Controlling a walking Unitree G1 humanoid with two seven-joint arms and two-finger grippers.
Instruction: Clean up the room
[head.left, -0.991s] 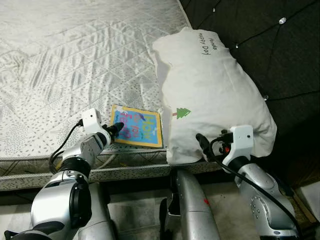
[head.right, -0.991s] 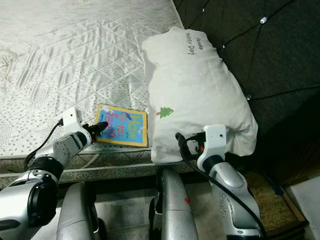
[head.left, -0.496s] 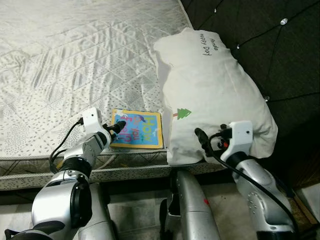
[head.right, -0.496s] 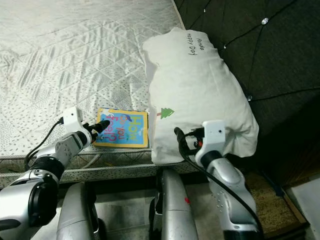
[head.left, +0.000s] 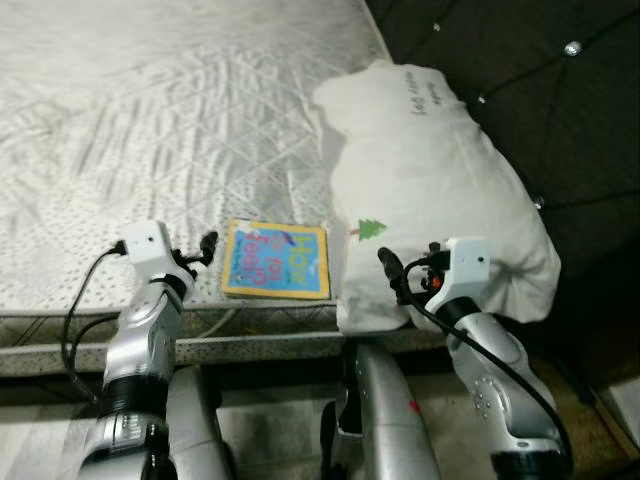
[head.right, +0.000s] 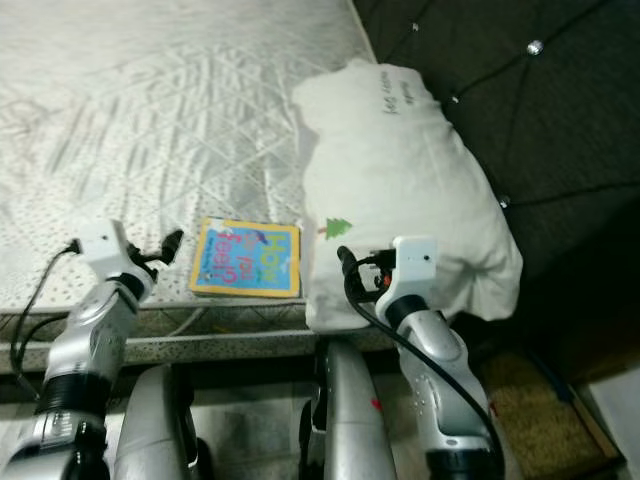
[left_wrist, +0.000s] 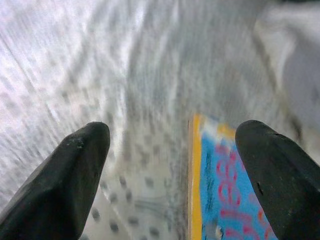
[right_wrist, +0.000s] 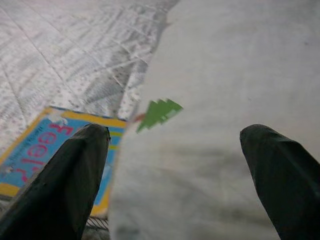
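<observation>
A thin picture book with a blue cover and yellow border lies flat near the front edge of the mattress. Just right of it a big white pillow with a small green tree print leans toward the headboard. My left gripper hovers a little left of the book, open, nothing between its fingers. The book's yellow edge lies ahead of them. My right gripper is open at the pillow's lower front corner, its fingers spread in front of the fabric.
A dark tufted headboard rises on the right behind the pillow. The mattress's front edge runs just below the book, with grey floor and my own legs beneath. Quilted white bedding stretches far to the left and back.
My left gripper has drawn back to the left, off the book's edge where its tips rested. The right gripper has crept slightly left along the pillow. The camera has shifted a little.
</observation>
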